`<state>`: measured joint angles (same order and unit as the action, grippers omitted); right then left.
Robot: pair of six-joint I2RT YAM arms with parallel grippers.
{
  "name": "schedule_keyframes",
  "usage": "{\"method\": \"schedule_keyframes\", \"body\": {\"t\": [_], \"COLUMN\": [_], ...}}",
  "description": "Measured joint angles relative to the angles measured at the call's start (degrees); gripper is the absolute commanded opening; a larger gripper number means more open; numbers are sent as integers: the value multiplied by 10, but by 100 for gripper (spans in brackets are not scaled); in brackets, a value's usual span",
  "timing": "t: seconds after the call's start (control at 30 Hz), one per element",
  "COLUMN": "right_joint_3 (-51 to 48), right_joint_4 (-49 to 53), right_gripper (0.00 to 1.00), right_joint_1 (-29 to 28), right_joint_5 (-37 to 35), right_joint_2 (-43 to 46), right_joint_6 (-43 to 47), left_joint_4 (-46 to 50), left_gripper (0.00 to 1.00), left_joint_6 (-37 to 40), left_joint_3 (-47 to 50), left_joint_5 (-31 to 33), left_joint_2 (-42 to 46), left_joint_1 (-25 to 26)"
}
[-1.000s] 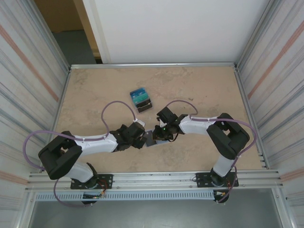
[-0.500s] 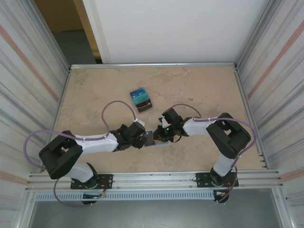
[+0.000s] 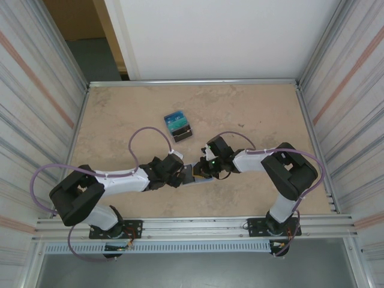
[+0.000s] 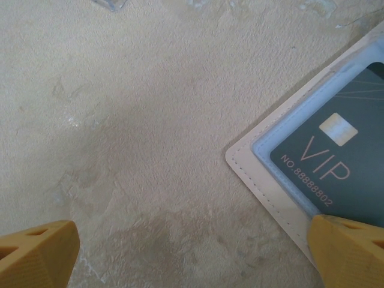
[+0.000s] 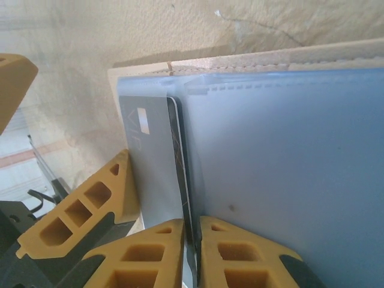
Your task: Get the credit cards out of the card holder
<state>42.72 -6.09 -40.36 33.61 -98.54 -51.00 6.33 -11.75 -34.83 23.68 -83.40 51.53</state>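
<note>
While right gripper (image 5: 191, 234) pinches one dark VIP card (image 5: 150, 162) inside one card holder (image 5: 288, 168) (open, blue lining), left gripper (image 4: 192, 255) stands wide; one card pile (image 3: 178, 126) far.

Looks like a robot lab cell. Bench (image 3: 120, 108) boxed in by ribbed walls (image 3: 36, 90), arms (image 3: 120, 180) bolted to an aluminium rail (image 3: 198, 225).

Your left arm (image 3: 120, 180) and right arm (image 3: 252, 158) wear white shells over black joints; a lilac cable (image 3: 146, 129) loops along each; both stand on black base plates (image 3: 133, 227). Your right gripper (image 5: 191, 223) has yellow-orange fingers (image 5: 157, 259) with rectangular cut-outs; a green light (image 3: 211, 161) glows at its wrist.
</note>
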Motion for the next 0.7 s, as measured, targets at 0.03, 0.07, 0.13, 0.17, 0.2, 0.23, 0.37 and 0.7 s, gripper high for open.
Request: {"method": "schedule_keyframes", "body": {"t": [0.03, 0.07, 0.13, 0.17, 0.2, 0.23, 0.37, 0.7], "right_joint_3": [0, 0, 0, 0, 0, 0, 0, -7], "right_joint_4": [0, 0, 0, -1, -2, -3, -4, -12], "right_gripper": [12, 12, 12, 12, 11, 10, 8, 9], "right_joint_1": [0, 0, 1, 2, 3, 3, 6, 15], "right_joint_5": [2, 3, 6, 8, 9, 10, 12, 12], "right_joint_2": [0, 0, 1, 2, 3, 5, 17, 23], "right_joint_6": [0, 0, 0, 0, 0, 0, 0, 0], "left_joint_4": [1, 1, 3, 5, 5, 5, 6, 10], "left_gripper": [99, 99, 99, 99, 99, 99, 99, 99], "left_joint_6": [0, 0, 0, 0, 0, 0, 0, 1], "left_joint_3": [0, -1, -2, -3, -4, -4, -4, -7], "left_joint_5": [0, 0, 0, 1, 1, 1, 4, 4], "left_joint_2": [0, -1, -1, -1, -2, -2, -2, -5], "left_joint_1": [0, 0, 0, 0, 0, 0, 3, 3]}}
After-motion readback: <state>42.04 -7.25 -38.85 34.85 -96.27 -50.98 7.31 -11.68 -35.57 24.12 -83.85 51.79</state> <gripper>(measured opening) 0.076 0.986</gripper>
